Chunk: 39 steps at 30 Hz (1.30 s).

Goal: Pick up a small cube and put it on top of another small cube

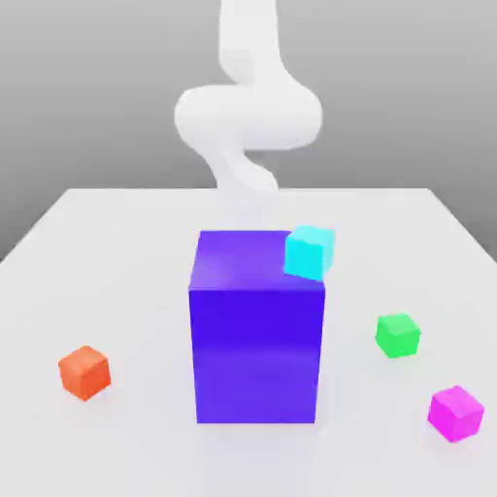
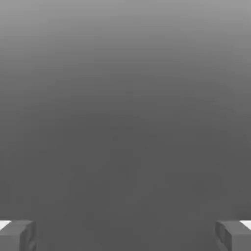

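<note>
On the white desk, reading across the exterior view from its left: an orange cube sits alone, then a tall purple block with a cyan cube at its far upper corner, then a green cube and a magenta cube near each other. The arm rises behind the block. In the hand view the claw is spread wide, gripping nothing. A clean pick probably means descending straight over one free-standing cube, fingers squared to its faces.
</note>
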Each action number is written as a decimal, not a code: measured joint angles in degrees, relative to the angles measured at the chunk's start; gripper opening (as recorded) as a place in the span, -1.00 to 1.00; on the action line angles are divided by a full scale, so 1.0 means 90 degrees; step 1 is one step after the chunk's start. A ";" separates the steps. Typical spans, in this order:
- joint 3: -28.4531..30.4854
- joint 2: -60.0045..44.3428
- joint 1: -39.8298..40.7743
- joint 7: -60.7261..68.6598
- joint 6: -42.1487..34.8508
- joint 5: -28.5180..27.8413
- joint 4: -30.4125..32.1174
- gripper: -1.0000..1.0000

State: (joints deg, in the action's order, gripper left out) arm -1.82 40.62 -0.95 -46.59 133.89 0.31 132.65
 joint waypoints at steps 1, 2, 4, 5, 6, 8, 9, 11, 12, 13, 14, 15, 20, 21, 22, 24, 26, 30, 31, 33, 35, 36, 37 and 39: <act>-0.0089 -0.0249 -0.0047 -0.0040 0.0101 0.0010 0.0042 0.00; -0.0181 -0.0488 -0.0089 -0.0079 0.0198 0.0019 0.0082 0.00; -0.0362 -0.0952 -0.0175 -0.0165 0.0388 0.0023 0.0159 0.00; -0.0455 -0.1181 -0.0218 -0.0212 0.0482 0.0019 0.0198 0.00; -0.0549 -0.1409 -0.0260 -0.0261 0.0576 0.0012 0.0237 0.00; -0.0741 -0.1866 -0.0344 -0.0369 0.0763 -0.0017 0.0313 0.00; -0.0837 -0.2094 -0.0387 -0.0429 0.0857 -0.0039 0.0352 0.00; -0.1029 -0.2553 -0.0477 -0.0561 0.1044 -0.0102 0.0429 0.00; -0.1123 -0.2783 -0.0522 -0.0634 0.1138 -0.0142 0.0467 0.00; -0.1215 -0.3015 -0.0570 -0.0712 0.1231 -0.0190 0.0506 0.00; -0.1310 -0.3247 -0.0614 -0.0794 0.1324 -0.0243 0.0544 0.00; -0.1395 -0.3480 -0.0666 -0.0882 0.1417 -0.0305 0.0582 0.00; -0.1691 -0.4663 -0.1167 -0.1395 0.1871 -0.0718 0.0769 0.00; -0.1702 -0.4901 -0.1255 -0.1503 0.1960 -0.0808 0.0806 0.00; -0.1716 -0.5140 -0.1340 -0.1612 0.2049 -0.0899 0.0843 0.00; -0.1733 -0.5616 -0.1524 -0.1825 0.2226 -0.1075 0.0915 0.00; -0.1693 -0.6088 -0.1764 -0.2022 0.2423 -0.1239 0.0967 0.00; -0.1243 -0.7014 -0.2201 -0.2436 0.3062 -0.1751 0.0816 0.00; -0.1096 -0.7241 -0.2325 -0.2530 0.3237 -0.1871 0.0765 0.00; -0.1017 -0.7359 -0.2391 -0.2577 0.3329 -0.1932 0.0738 -1.00; -0.1018 -0.7359 -0.2390 -0.2580 0.3331 -0.1934 0.0738 -1.00; -0.1018 -0.7360 -0.2389 -0.2582 0.3333 -0.1936 0.0739 -1.00; -0.1019 -0.7360 -0.2389 -0.2584 0.3336 -0.1939 0.0739 -1.00; -0.1035 -0.7336 -0.2378 -0.2575 0.3315 -0.1926 0.0745 -1.00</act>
State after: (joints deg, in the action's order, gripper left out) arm -11.13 -25.40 -22.35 -69.76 163.72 -17.02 139.35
